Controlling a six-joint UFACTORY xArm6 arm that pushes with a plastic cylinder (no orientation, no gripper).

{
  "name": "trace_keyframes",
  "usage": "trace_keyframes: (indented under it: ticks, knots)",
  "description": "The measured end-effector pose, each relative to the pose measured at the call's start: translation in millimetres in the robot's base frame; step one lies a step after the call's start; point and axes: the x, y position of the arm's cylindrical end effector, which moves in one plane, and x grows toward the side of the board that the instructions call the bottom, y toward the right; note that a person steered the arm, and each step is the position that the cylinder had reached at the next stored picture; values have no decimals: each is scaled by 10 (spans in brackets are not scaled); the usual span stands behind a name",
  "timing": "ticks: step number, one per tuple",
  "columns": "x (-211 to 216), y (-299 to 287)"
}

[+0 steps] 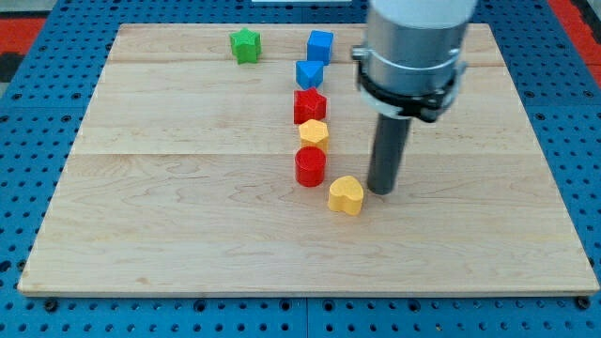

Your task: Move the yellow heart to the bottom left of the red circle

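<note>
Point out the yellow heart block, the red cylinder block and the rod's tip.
yellow heart block (346, 195), camera view, on its top face.
red cylinder block (310, 166), camera view, on its front side.
my tip (381, 192), camera view, the rod's very end, right of the heart.

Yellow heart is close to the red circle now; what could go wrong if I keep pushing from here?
My tip sits just right of the yellow heart, which lies lower right of the red circle. Pushing on leftward may clip the circle and disturb the yellow hexagon close behind it. An off-centre push could also spin the heart aside.
</note>
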Motion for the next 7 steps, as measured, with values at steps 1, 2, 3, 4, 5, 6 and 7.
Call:
trace_keyframes:
  ticks: [1, 2, 3, 4, 5, 6, 7]
  knots:
    - [131, 125]
    - [229, -437]
    - [265, -636]
    - [266, -610]
    - [266, -620]
    - [268, -821]
    - [372, -798]
